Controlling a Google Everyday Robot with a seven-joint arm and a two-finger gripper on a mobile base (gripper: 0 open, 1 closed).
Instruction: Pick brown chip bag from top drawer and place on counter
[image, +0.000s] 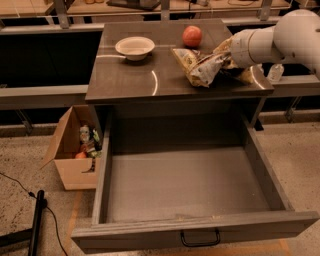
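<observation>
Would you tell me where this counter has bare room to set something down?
Bare: the glossy grey-brown counter front-left, between the white bowl and the crinkly brown chip bag. Crowded: the right side, where the gripper meets the bag beside a red round fruit.

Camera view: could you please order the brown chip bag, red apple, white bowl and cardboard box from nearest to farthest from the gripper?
The gripper is at the right side of the counter.
1. Brown chip bag: at the gripper.
2. Red apple: farther back, just left.
3. White bowl: back left.
4. Cardboard box: on the floor, far left.
</observation>
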